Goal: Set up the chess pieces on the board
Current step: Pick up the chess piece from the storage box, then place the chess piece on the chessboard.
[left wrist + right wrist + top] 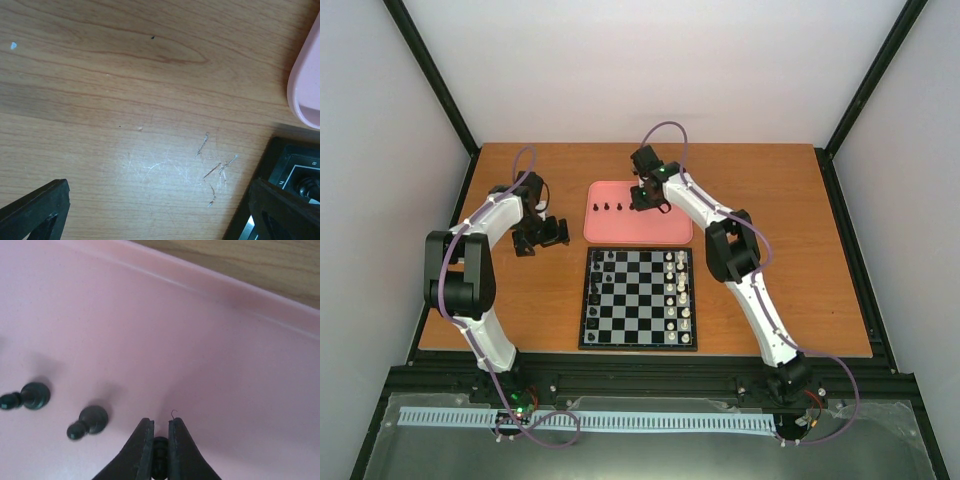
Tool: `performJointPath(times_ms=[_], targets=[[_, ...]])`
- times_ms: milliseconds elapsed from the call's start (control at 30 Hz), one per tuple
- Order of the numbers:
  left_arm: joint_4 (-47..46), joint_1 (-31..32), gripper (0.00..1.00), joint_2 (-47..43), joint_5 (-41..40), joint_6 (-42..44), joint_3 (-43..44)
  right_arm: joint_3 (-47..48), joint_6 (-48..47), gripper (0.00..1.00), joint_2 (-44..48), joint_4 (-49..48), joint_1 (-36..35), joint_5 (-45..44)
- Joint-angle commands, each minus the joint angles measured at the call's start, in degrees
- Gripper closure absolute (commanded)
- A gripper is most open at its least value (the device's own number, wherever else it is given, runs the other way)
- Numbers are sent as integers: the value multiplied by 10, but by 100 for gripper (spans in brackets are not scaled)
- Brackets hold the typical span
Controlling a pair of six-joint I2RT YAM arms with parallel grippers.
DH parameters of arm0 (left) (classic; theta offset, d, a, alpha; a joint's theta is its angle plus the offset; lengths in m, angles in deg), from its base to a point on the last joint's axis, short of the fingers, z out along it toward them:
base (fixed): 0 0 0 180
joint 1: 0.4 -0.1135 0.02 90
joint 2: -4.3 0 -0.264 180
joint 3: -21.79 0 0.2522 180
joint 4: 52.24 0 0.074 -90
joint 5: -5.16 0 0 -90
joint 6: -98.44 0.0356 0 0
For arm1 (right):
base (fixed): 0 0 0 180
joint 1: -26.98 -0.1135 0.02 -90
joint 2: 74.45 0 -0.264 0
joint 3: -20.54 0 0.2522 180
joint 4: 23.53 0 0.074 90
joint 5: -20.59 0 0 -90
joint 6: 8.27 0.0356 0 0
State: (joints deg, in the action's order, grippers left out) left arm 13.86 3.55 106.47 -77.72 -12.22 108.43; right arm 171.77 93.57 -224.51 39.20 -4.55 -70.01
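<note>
The board (pixel 638 297) lies at the table's middle front, with black chess pieces (pixel 594 292) along its left side. Three black pieces (pixel 606 207) stand in a row on the pink tray (pixel 665 232). My right gripper (pixel 642 200) is low over the tray, just right of that row. In the right wrist view it (pixel 160 422) is shut on a small black piece (pixel 160 449), with two black pawns (pixel 89 421) standing to its left. My left gripper (pixel 546 234) hangs open and empty over bare wood left of the board; its jaws (pixel 161 186) are spread wide.
White pieces (pixel 682 295) fill the board's right two columns. The board's corner (pixel 290 162) and the tray's edge (pixel 306 90) show at the right of the left wrist view. Dark frame rails border the table on the left, right and front.
</note>
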Motion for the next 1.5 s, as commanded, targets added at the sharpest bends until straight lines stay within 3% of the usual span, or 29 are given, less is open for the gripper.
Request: performJointPath(times_ms=[0,167,333,600,967,1467], targets=[[-6,-2,0,-2,3,8,7,-40,-5,97,90,9,2,-3],[-5,-2,0,-4,-2,7,12,-201,-16,97,245,-32,-23,11],[-6,-2,0,-12,-4,8,13,-346,-5,97,359,-57,-92,26],[-11,-2,0,-27,-15,9,4,-544,25,97,441,-181,-230,49],[-14,-2,0,-38,-19,10,-1,-602,32,97,433,-238,-261,67],[-11,-2,0,-39,-31,11,-3,-574,7,97,376,-233,-266,82]])
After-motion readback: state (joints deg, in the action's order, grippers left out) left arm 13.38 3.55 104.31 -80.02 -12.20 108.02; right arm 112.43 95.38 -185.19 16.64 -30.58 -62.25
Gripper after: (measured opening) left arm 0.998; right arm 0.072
